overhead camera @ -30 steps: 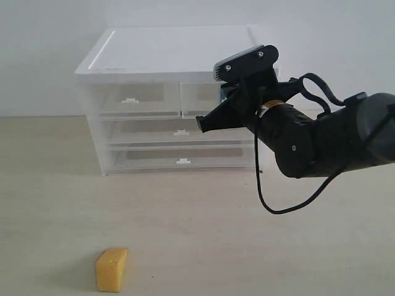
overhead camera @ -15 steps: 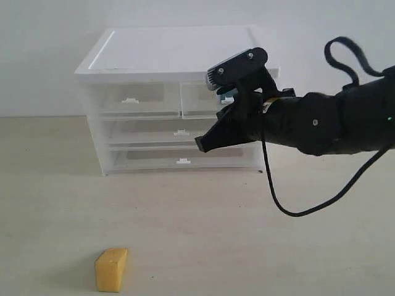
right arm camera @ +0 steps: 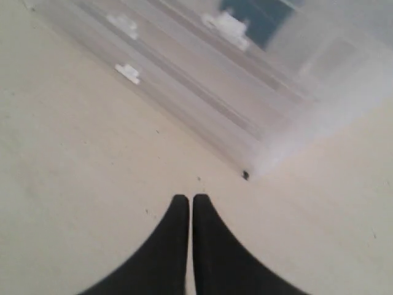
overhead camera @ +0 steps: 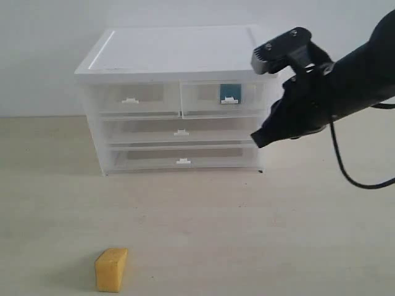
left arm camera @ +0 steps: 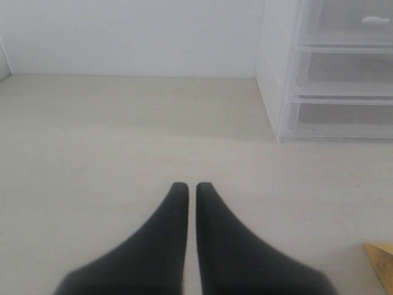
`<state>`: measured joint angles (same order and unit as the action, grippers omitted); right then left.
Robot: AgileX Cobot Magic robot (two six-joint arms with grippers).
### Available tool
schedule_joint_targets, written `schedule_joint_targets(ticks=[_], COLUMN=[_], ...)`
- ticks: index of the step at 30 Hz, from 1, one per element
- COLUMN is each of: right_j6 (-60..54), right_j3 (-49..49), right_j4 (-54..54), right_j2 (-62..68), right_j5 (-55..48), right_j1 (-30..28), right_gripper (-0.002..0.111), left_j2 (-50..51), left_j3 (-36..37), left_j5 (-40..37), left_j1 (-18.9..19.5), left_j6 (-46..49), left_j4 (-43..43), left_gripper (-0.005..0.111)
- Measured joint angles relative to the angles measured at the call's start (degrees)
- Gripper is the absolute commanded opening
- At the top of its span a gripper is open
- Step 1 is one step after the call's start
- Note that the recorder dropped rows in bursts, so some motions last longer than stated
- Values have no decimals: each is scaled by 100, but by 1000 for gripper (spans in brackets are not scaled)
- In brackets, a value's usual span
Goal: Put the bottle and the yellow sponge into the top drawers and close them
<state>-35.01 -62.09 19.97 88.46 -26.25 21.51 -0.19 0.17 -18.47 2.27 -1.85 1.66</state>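
Ext. view: white-roofed cabinet (overhead camera: 173, 52) stands at the back of the tabletop (overhead camera: 259, 234), close to the wall. L top drawer (overhead camera: 129, 98) and R top drawer (overhead camera: 203, 98) both sit flush w/ the cabinet front, i.e. pushed in. The two full-width drawers (overhead camera: 180, 132) below are flush as well.

Bottle (overhead camera: 228, 90): inside R top drawer. Only its teal label shows thru the translucent front, right behind the white tab handle. Cap not discernible.

Yellow sponge (overhead camera: 111, 269): on the tabletop at the near edge of ext. view, L side, well apart from the cabinet. Nothing touches it.

R hand (overhead camera: 258, 139): in the air just beside the cabinet's R front corner, tips angled down toward the cabinet's lower part. Can't tell if it touches the cabinet. R wrist view: fingers (right arm camera: 178, 215) pressed together, only a thin slit, nothing held. Black cable (overhead camera: 352, 176) loops below the arm.

L hand (left arm camera: 186, 187): not in ext. view. L wrist view: fingers together, nothing held, bare tabletop beneath. Height above it unclear. The cabinet's lower drawers lie ahead, and a corner of the yellow sponge shows at the frame edge.
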Motion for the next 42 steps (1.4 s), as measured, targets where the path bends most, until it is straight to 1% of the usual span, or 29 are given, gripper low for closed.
schedule_joint_targets(ticks=[3, 6, 10, 13, 16, 19, 22, 30, 31, 37, 42], right_j6=[308, 897, 2237, 2890, 3112, 3184, 3365, 3997, 4103, 4305, 4458], right_j3=[-67, -80, -93, -92, -92, 0, 370, 1730, 2092, 2966, 3473], right_j4=[-119, -539, -1939, -2913, -3260, -3319, -3293, -3282, -3282, -3282, -3257], right_j2=[-149, -360, -693, -958, -1216, -1597, -2160, -3658, -4094, -5431, -6284], right_j5=[-445, -644, -1026, -1433, -1750, -1823, -1542, -263, 80, 956, 1223], right_j1=[-485, -898, -1408, -1684, -1845, -1885, -1885, -1885, -1885, -1885, -1885], right_gripper=[0, 0, 0, 0, 0, 0, 0, 0, 0, 0, 0], left_j2=[0, 0, 0, 0, 0, 0, 0, 0, 0, 0, 0], left_j3=[0, 0, 0, 0, 0, 0, 0, 0, 0, 0, 0], left_j5=[0, 0, 0, 0, 0, 0, 0, 0, 0, 0, 0], left_j1=[0, 0, 0, 0, 0, 0, 0, 0, 0, 0, 0], left_j6=[0, 0, 0, 0, 0, 0, 0, 0, 0, 0, 0], left_j4=[0, 0, 0, 0, 0, 0, 0, 0, 0, 0, 0], left_gripper=[4, 4, 4, 4, 4, 4, 4, 4, 4, 4, 4])
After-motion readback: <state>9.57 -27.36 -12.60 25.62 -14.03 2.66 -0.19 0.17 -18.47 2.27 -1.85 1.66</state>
